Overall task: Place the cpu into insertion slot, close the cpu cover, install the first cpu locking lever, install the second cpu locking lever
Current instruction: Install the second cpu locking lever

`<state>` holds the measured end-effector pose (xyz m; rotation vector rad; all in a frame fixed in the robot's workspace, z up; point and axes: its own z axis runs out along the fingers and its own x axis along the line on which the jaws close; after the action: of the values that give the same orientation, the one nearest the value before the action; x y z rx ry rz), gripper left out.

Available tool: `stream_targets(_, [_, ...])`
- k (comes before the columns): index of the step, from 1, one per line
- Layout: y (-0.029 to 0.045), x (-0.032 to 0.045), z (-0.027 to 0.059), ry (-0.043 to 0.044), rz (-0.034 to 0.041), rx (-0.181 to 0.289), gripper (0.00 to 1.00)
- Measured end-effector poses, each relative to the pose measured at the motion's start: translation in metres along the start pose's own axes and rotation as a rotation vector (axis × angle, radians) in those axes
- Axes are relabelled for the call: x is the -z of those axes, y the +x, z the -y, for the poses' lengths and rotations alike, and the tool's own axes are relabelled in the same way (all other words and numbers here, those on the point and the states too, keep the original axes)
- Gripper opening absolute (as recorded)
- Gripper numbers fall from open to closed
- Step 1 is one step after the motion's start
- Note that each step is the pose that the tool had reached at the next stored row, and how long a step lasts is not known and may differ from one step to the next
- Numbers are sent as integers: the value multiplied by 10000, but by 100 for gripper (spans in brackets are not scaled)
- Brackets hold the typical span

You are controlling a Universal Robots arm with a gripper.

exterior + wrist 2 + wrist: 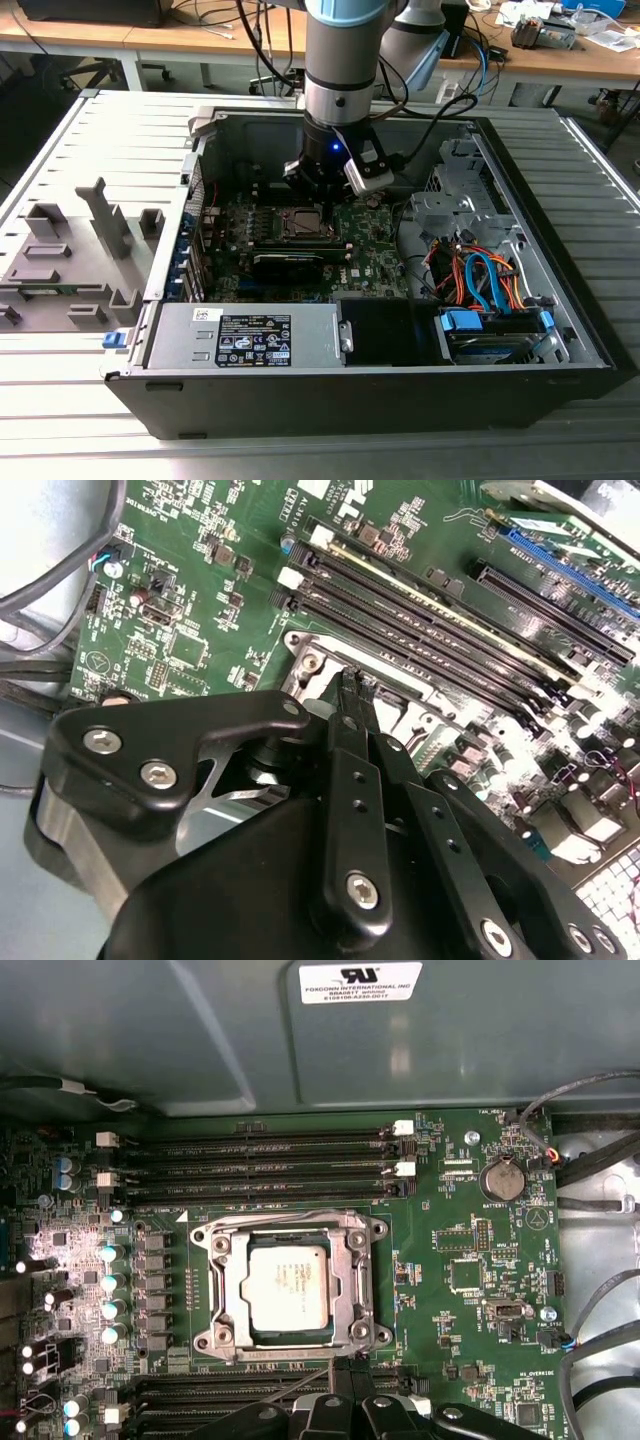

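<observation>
The small flat square cpu w/ dull silver-grey metal top (288, 1288) sits seated in the socket, approx. centred on the green motherboard (450, 1210). The thin square silvery metal cpu cover (290, 1235) lies flat around it, chip showing through the window. Judgement: placement and cover steps appear done; lever status not readable.

The black claw (347, 1372) hangs inside the open black pc case (380, 395), just beside the socket edge that faces the near memory slots, not touching the chip. Its fingertips (349, 685) look pressed together, pinching nothing. In the exterior view, the socket lies directly below the arm's wrist.
</observation>
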<state>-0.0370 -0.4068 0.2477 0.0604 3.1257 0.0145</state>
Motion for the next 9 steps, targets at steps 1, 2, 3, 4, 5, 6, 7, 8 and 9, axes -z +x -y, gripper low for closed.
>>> stream_targets(1, [0, 0, 2, 0, -1, 1, 11])
stream_targets(2, [0, 0, 3, 0, 0, 0, 11])
stream_targets(3, [0, 0, 5, 0, -1, 0, 11])
stream_targets(4, [0, 0, 7, 0, 0, 0, 11])
stream_targets(5, [0, 0, 9, 0, 0, 1, 11])
stream_targets(6, [0, 0, 13, 1, 0, 0, 11])
stream_targets(7, [-1, 0, 15, 0, 0, 0, 11])
stream_targets(8, [-1, 0, 18, 0, 0, 0, 11])
stream_targets(9, [-1, 0, 22, 0, 0, 0, 11])
